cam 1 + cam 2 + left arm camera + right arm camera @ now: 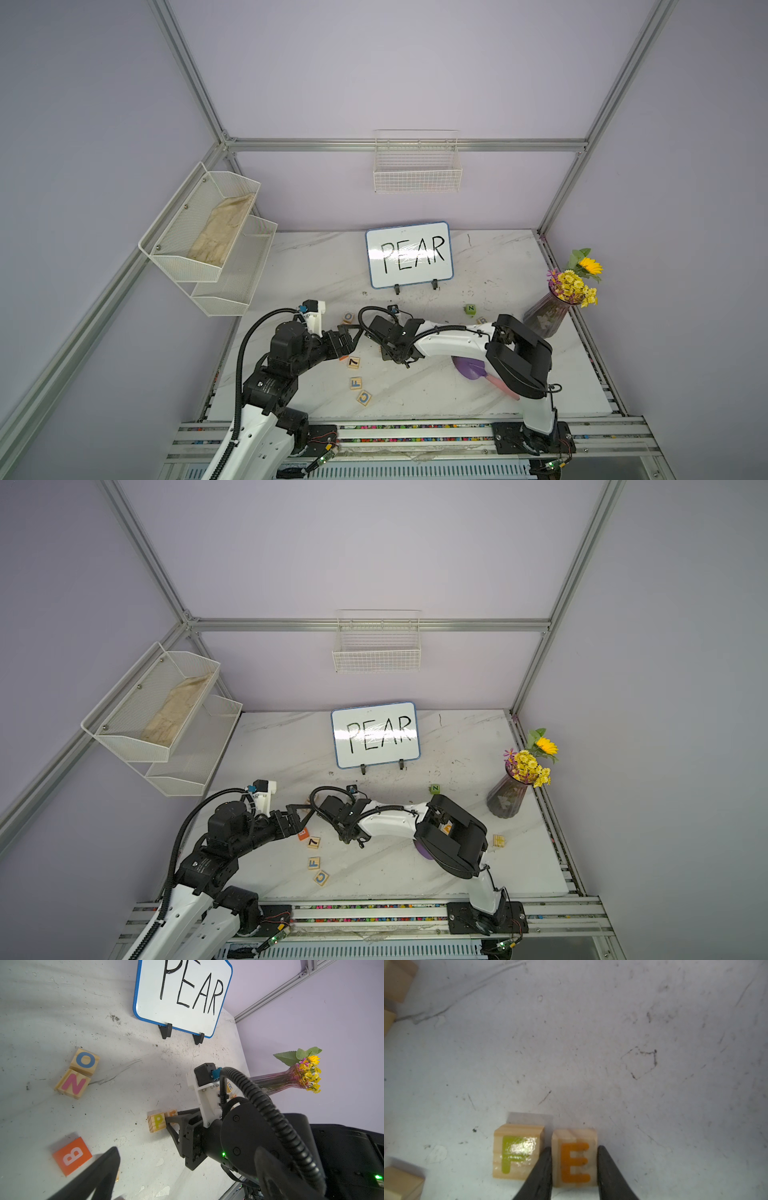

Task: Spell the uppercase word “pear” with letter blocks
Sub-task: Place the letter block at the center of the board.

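The right gripper (574, 1148) has its two black fingers (545, 1167) set against opposite side faces of the pale wooden cube with an orange-yellow E (575, 1159), letting go of it. The cube rests flat on the white marbled table (591, 1043). Its sides are equal, so it has no long axis. Its letter face is turned up, and the head of the E points toward the blue-rimmed whiteboard marked PEAR (182, 995). Just beside it, across a narrow gap occupied by one finger, sits the pale wooden cube with a yellow-green P (517, 1153). That cube is glossy with glare, letter up, headed the same way and square with its neighbour. Read from the robot's side, the pair gives P then E. In both top views this spot lies at lower centre of the frame, below the whiteboard, and the arm hides the cubes there. A pale wooden cube with a blue R (229, 1087) shows partly behind the right wrist. The left gripper (350, 334) is at lower centre-left, near the solid orange cube with a white B (72, 1156). Its jaws are spread wide.
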{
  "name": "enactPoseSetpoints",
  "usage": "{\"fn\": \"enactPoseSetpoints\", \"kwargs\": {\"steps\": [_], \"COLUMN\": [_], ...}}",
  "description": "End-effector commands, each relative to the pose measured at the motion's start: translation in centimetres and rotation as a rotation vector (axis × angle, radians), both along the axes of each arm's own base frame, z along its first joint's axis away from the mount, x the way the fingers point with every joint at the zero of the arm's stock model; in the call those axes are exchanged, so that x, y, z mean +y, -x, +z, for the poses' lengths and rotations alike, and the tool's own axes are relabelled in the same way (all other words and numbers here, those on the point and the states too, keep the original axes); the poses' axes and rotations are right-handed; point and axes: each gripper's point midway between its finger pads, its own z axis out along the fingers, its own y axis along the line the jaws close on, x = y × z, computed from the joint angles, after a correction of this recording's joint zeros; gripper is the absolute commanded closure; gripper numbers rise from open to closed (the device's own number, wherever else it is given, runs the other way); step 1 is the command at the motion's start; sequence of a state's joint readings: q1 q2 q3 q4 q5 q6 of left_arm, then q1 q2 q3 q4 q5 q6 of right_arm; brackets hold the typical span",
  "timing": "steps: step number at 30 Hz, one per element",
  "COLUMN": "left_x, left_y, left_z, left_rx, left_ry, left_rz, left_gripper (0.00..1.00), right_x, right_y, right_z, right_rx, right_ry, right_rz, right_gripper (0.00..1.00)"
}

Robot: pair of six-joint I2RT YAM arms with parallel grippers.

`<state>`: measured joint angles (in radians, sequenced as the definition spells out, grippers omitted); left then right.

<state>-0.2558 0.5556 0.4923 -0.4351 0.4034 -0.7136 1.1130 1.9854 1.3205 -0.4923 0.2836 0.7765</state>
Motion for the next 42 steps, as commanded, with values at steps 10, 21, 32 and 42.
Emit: {"fn": "enactPoseSetpoints", "kwargs": {"steps": [10,21,32,42], "left_x": [0.1,0.2,0.2,0.2], "left_y": [0.0,0.0,-0.1,-0.1], "left_z": [-0.6,-0.6,-0.8,-0.8], "left_rx": [-0.013,-0.015,-0.006,-0.007], "left_ry": [-0.013,-0.016,-0.021,-0.022], "left_rz": [-0.005,0.0,0.003,0.005], "left_gripper": [0.0,0.0,0.0,0.0], "right_x": [-0.5,-0.1,-0.3,-0.5], "right_y": [0.2,0.0,-0.1,-0.3], "right_z": [-0.4,0.7,1.6,3.4], "right_rx": [0.0,-0.023,-0.036,-0.07], "right_ry": [0.044,0.01,0.007,0.011], "right_rz": [-0.017,-0.016,-0.018,-0.015], "right_gripper": [0.59,0.56,0.56,0.56]}}
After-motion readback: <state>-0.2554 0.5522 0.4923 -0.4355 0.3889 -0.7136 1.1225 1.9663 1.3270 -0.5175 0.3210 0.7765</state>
